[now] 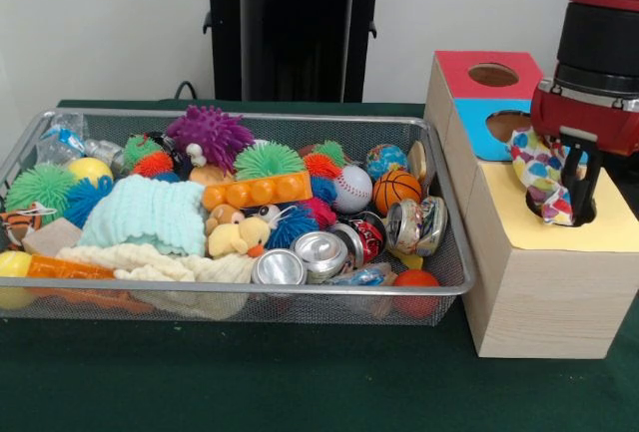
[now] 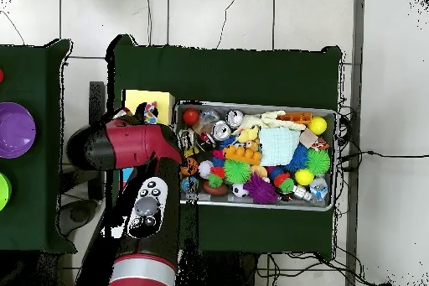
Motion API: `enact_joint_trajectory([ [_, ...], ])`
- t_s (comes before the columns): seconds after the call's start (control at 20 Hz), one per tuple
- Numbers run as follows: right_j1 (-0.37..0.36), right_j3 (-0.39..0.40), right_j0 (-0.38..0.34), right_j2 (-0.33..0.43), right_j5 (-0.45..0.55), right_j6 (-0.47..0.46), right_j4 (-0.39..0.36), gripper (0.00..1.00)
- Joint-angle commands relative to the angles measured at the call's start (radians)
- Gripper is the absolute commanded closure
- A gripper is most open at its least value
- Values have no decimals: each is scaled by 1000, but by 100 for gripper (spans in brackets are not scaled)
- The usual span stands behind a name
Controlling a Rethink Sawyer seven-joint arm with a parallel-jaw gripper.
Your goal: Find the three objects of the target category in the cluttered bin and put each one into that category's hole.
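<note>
One patterned cloth [image 1: 542, 169], white with coloured hearts, was seen clamped in the gripper [image 1: 569, 198] directly above the yellow top [image 1: 559, 224] of the wooden box [image 1: 544, 297], its lower end reaching the dark hole there. Red [image 1: 489, 75] and blue [image 1: 496, 125] faces with round holes were found toward 10 o'clock from the gripper. At 9 o'clock from the box, the wire bin [image 1: 230, 297] was packed with spiky balls, crushed cans [image 1: 300, 258], a mint knit cloth [image 1: 150, 215] and a basketball [image 1: 396, 191].

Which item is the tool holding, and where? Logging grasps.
The tool grips a heart-patterned cloth by its lower part, over the box's yellow top.
</note>
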Motion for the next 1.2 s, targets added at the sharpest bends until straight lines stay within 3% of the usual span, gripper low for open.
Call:
enact_joint_trajectory([
  [0.05, -51, 34, 22, 49, 222, 63, 22, 100],
  [0.4, -145, 63, 18, 53, 332, 55, 28, 100],
  [0.55, -157, 73, 24, 53, 335, 65, 26, 100],
  [1.2, -85, 37, 4, 66, 277, 64, 13, 100],
])
